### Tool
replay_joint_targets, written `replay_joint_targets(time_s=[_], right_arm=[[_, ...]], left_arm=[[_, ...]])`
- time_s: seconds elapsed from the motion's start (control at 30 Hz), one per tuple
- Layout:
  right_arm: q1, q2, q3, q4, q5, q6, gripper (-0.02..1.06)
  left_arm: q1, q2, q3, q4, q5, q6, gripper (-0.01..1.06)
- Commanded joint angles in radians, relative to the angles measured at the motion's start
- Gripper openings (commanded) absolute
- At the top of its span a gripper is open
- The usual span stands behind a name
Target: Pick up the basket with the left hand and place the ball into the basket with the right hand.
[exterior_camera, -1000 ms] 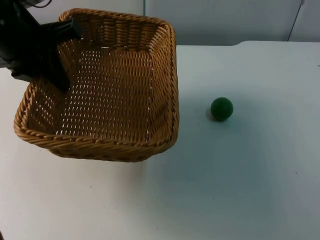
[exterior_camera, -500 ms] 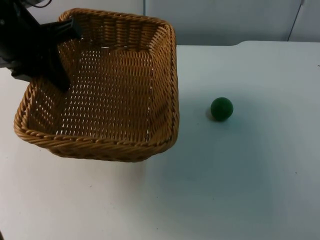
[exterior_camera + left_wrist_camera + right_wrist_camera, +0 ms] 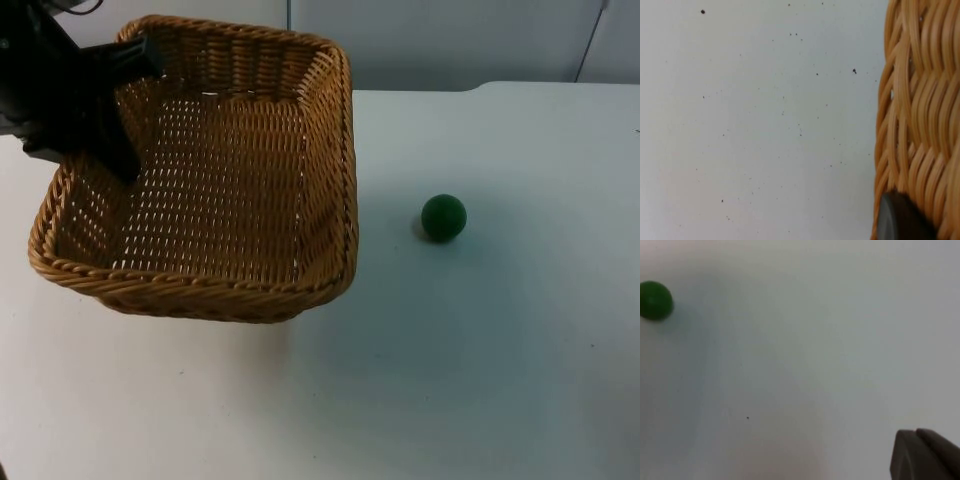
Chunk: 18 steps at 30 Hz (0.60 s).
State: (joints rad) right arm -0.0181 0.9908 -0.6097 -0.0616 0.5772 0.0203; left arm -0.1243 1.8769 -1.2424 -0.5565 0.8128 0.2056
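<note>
Wicker basket point(image 3: 200, 180) clamped in my left gripper point(image 3: 125, 110); right gripper shut, must straddle the ball point(image 3: 443, 217) squarely.

Lab bench: bare white table point(image 3: 500, 380), grey partition wall point(image 3: 450, 40).

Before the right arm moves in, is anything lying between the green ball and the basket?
Nothing visible does. The green ball sits alone on the white table, with bare surface between it and the basket, which the left gripper holds by its rim.
</note>
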Motion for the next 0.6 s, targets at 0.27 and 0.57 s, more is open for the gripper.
replay_joint_targets(time_s=[0.27, 0.57], right_arm=[[0.274, 0.42, -0.171, -0.094, -0.166, 0.008, 0.0], [0.359, 0.735, -0.336, -0.023, -0.213, 0.007, 0.78]], left_arm=[[0.002, -0.014, -0.002, -0.028, -0.007, -0.003, 0.0], [0.002, -0.014, -0.002, -0.028, -0.01, -0.003, 0.0]])
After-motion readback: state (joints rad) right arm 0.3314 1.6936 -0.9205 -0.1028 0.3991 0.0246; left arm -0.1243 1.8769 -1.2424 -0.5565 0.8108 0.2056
